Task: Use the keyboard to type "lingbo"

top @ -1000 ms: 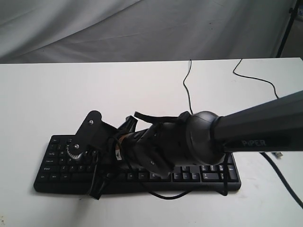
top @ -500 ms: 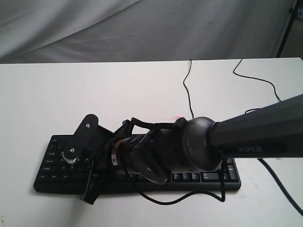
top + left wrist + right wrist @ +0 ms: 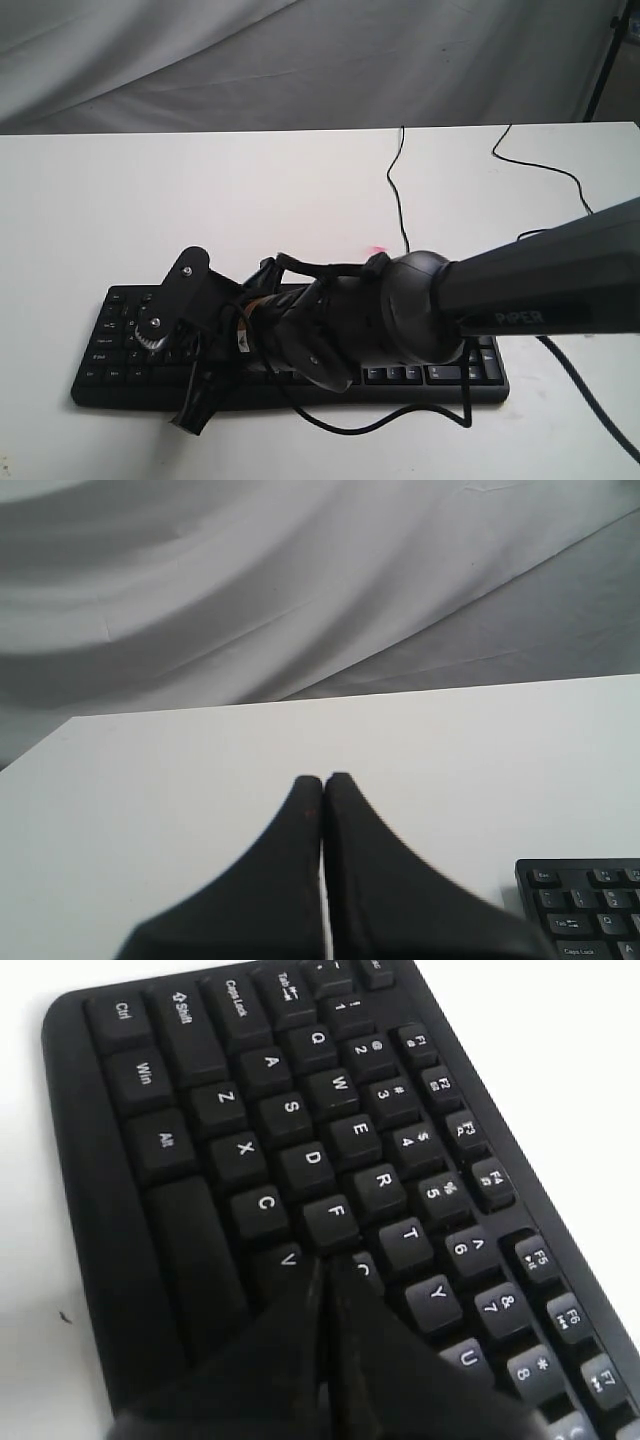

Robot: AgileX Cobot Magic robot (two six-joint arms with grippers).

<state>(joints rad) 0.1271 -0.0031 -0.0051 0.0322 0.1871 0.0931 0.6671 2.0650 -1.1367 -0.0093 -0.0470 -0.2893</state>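
Right claw (image 3: 325, 1265) hangs over keyboard (image 3: 190, 1230) beside F key (image 3: 330, 1215)

A white surface (image 3: 150, 200) fills most of the scene, matte and bare on its left side and along its far edge. Behind that far edge hangs a grey cloth backdrop (image 3: 300, 60), creased in long slanting folds. At the far right corner a thin black stand pole (image 3: 603, 60) leans in front of the cloth. A thin black cable (image 3: 545, 165) snakes over the surface's far right part. A small pinkish-red spot (image 3: 376, 249) shows on the surface near the middle.
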